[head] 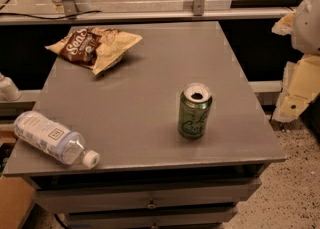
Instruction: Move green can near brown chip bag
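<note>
I see the green can upright, front-right on the grey table, well apart from the brown chip bag at far left. It is not yet grasped. My gripper hangs off the right edge, and I cannot tell its state.

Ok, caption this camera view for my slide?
Green can upright on grey table, brown chip bag far left, bottle lying front left, gripper beyond the right edge.

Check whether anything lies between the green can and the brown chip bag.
Nothing visible does. Bare table separates the upright green can from the brown chip bag at the far left corner. The plastic bottle lies at the near left edge, off that line. The gripper hangs beyond the table's right edge.
</note>
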Available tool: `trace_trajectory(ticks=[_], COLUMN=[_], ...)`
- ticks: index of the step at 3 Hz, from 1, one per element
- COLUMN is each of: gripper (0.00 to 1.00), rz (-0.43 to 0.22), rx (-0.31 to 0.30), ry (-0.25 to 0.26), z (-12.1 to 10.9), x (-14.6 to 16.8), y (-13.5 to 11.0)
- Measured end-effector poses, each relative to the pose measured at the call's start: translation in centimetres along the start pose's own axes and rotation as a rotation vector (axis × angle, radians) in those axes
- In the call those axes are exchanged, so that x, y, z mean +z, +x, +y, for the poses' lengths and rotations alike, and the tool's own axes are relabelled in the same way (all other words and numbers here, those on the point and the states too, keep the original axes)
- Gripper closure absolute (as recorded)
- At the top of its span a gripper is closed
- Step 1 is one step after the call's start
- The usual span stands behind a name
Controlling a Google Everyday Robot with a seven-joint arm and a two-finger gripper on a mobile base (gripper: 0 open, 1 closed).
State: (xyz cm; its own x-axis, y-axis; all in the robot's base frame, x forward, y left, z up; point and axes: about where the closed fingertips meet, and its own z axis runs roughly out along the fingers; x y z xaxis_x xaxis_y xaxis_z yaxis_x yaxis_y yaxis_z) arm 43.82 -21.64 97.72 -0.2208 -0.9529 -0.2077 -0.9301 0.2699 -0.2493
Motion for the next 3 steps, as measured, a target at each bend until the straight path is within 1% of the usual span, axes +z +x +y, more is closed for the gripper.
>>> trace_trajectory(ticks=[1, 2, 3], gripper=[0.00, 0.00, 0.00], rz=[0.000, -0.064, -0.202], rx=[0.000, 0.030, 0.109], ry=[0.000, -0.026, -0.085], z=[0.0, 0.1, 0.2], x=[0.0, 0.6, 2.1], y=[0.0, 0.2, 0.7])
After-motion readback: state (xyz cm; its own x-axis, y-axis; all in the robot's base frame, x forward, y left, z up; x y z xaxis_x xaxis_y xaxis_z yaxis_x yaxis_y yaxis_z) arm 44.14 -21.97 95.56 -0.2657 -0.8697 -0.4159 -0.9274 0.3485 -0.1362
